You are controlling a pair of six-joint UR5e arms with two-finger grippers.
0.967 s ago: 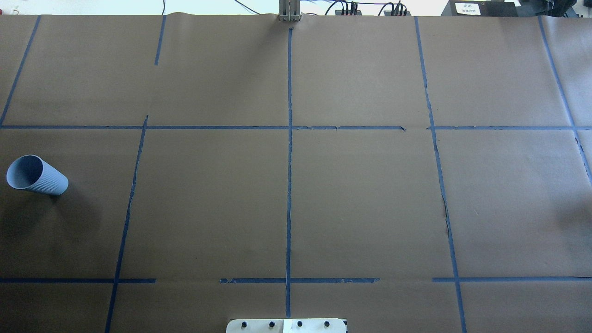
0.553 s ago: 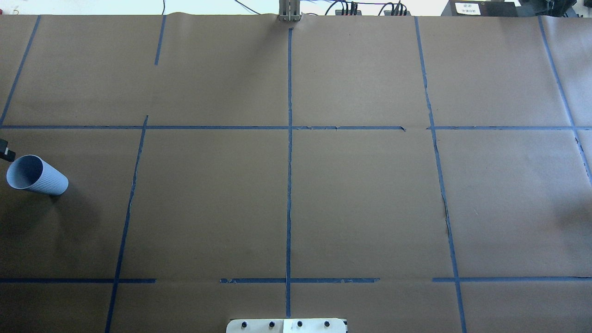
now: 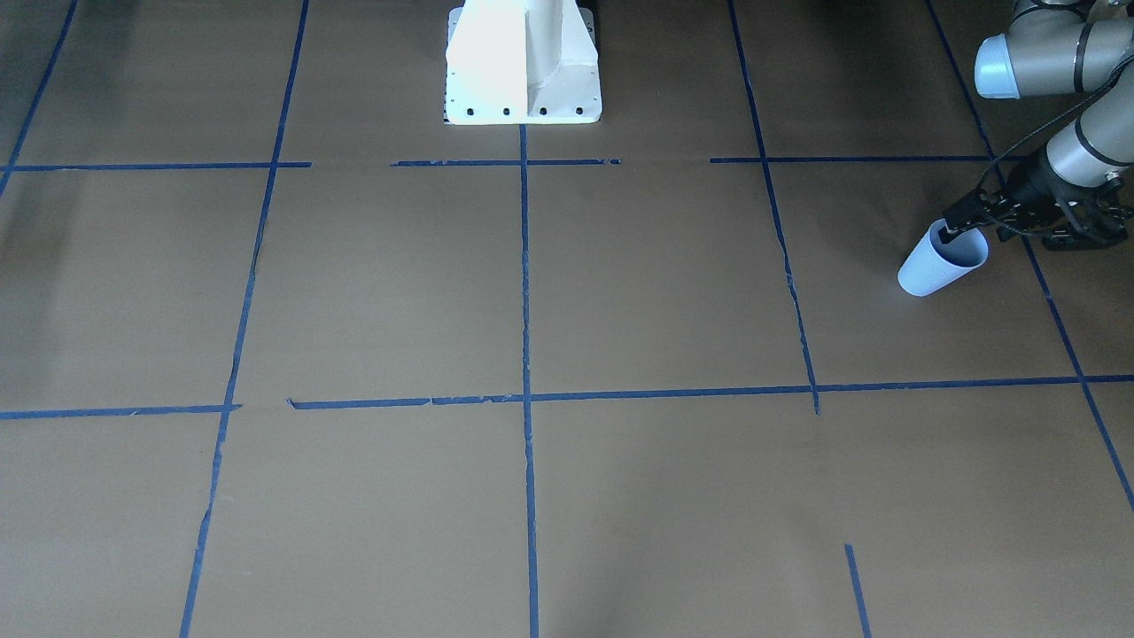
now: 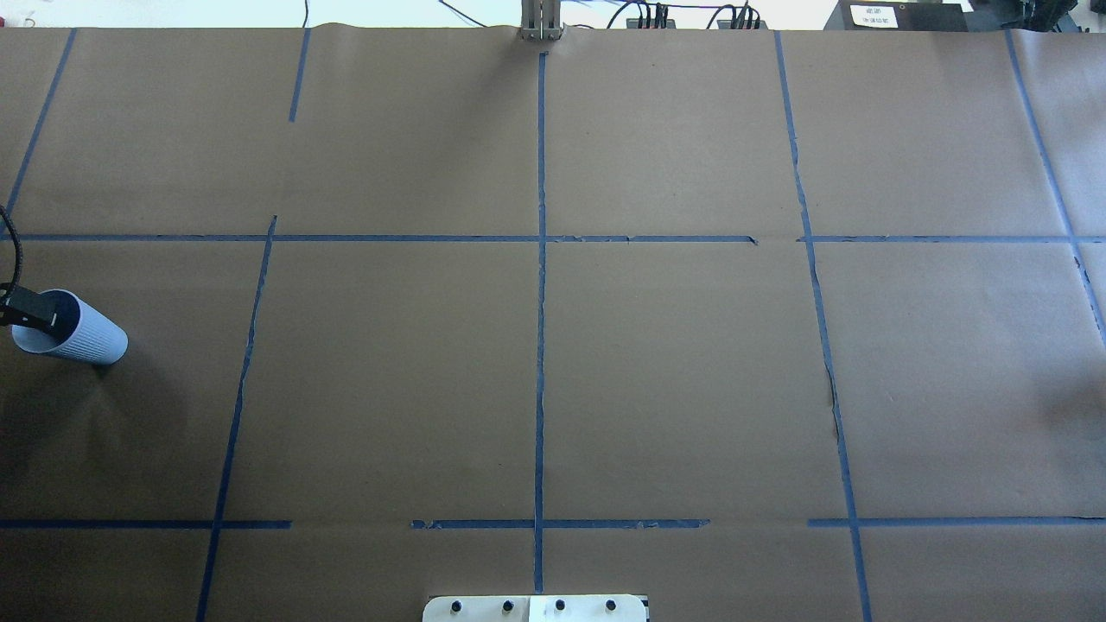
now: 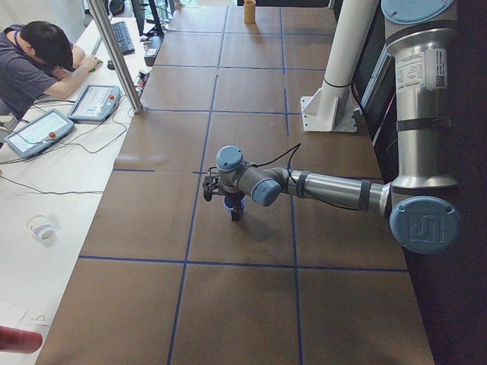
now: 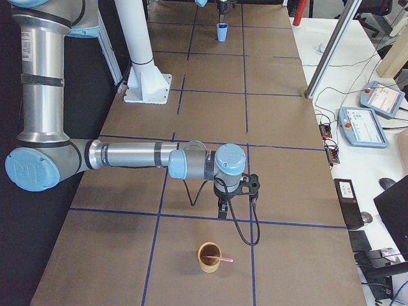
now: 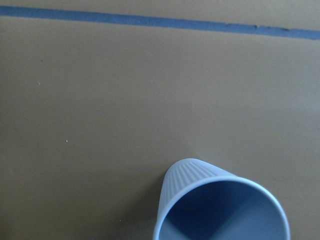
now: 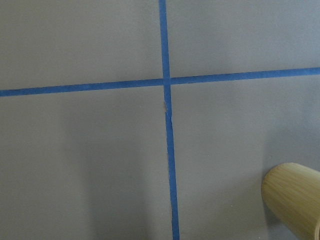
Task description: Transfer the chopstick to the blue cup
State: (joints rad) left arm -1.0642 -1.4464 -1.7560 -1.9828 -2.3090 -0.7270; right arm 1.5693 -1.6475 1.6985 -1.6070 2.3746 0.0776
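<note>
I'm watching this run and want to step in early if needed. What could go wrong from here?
1. The left tool hangs right at the rim of the blue cup. A small sideways move could tip or shove the cup.
2. The chopstick sits in a bamboo cup at the table's other end. It is thin, so the right tool beside it might miss it or knock that cup.

Two cups [image 3: 937,264] [image 6: 208,257], one chopstick [image 6: 223,259]
</note>
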